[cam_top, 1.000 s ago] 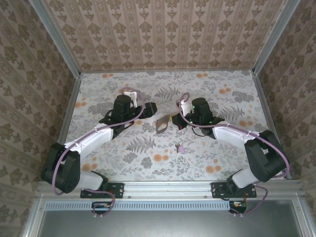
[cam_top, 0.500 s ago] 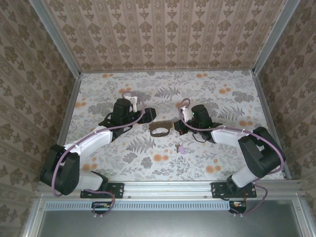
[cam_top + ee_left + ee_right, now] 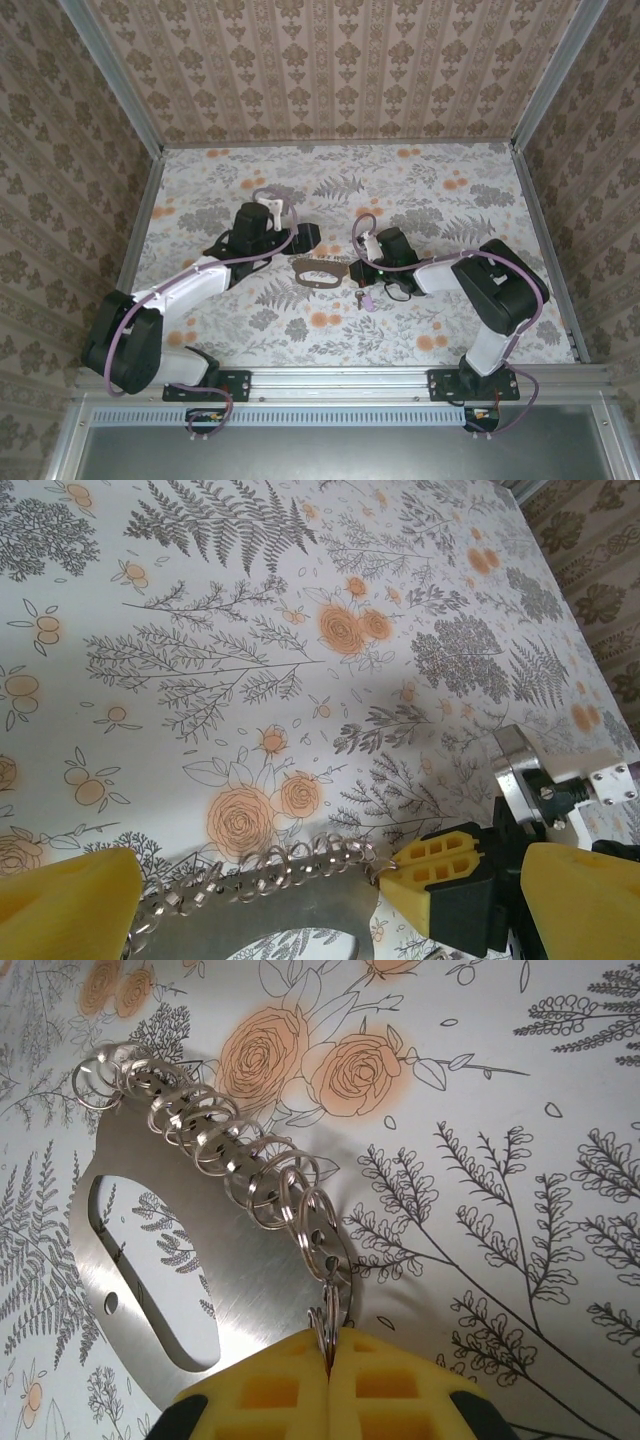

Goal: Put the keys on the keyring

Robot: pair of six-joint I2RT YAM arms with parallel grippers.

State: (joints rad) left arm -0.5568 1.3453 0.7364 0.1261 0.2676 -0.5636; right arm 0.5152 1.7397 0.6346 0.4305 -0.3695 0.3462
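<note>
Left wrist view: we note the left gripper [image 3: 325, 890] with its yellow fingers [image 3: 70, 905] spread wide at the bottom corners, the keyring's ring-lined edge between them. In the top view the keyring [image 3: 318, 272] sits centre frame. The right gripper [image 3: 330, 1360] has its pads pressed together, pinching one small ring. The key [image 3: 365, 298] lies just below, apart from the keyring.

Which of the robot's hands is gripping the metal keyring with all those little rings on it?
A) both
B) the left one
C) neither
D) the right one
D: the right hand is pinched shut on one small ring at the edge of the keyring, while the left hand is wide open, gripping nothing.
</note>
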